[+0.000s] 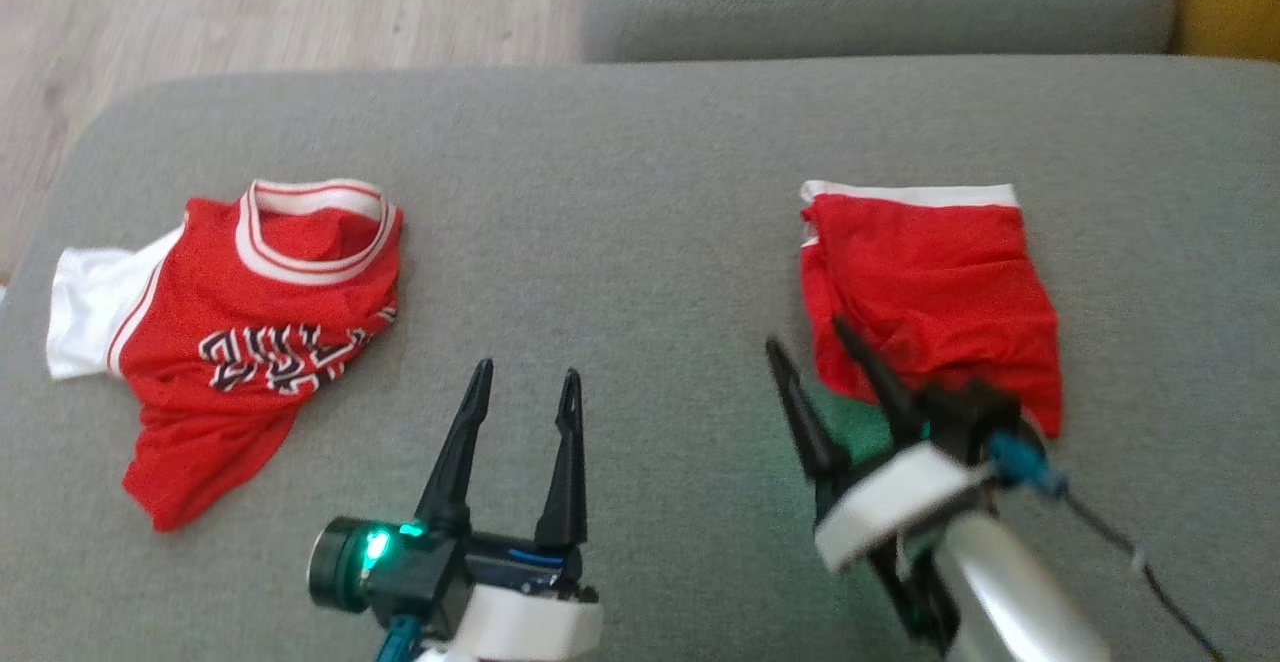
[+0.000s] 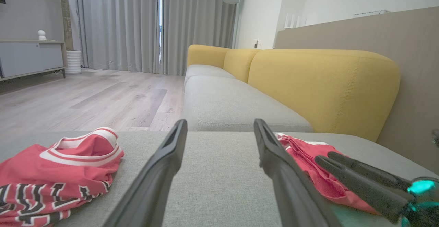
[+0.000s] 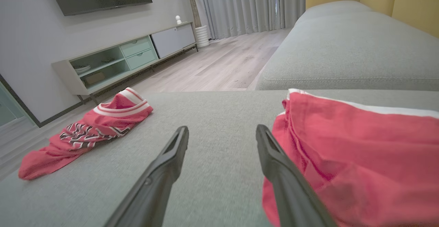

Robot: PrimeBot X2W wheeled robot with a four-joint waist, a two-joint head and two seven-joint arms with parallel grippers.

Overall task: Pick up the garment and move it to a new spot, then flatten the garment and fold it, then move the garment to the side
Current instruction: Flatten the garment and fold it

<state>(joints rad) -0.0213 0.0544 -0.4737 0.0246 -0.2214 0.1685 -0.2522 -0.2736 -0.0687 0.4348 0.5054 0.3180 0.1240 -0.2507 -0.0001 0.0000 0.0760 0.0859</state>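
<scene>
Red shorts (image 1: 930,282) were laid on the grey cushion (image 1: 640,142), a jersey (image 1: 240,332) well apart; their edge was met by the spread right gripper (image 1: 804,332), the left gripper (image 1: 528,370) likewise spread.

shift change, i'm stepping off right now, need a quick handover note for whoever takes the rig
Left gripper: open, empty, over the bare middle of the grey sofa cushion.
Right gripper: open, empty, fingers at the near left edge of the red shorts.
Red shorts: lying on the right of the cushion, apparently folded flat, white waistband at the far edge.
Red jersey: on the left of the cushion, crumpled, neither gripper on it.
Done, it seems: the shorts folded and set to the side.
Left: the jersey is likely next, to be flattened, folded and moved aside.
</scene>
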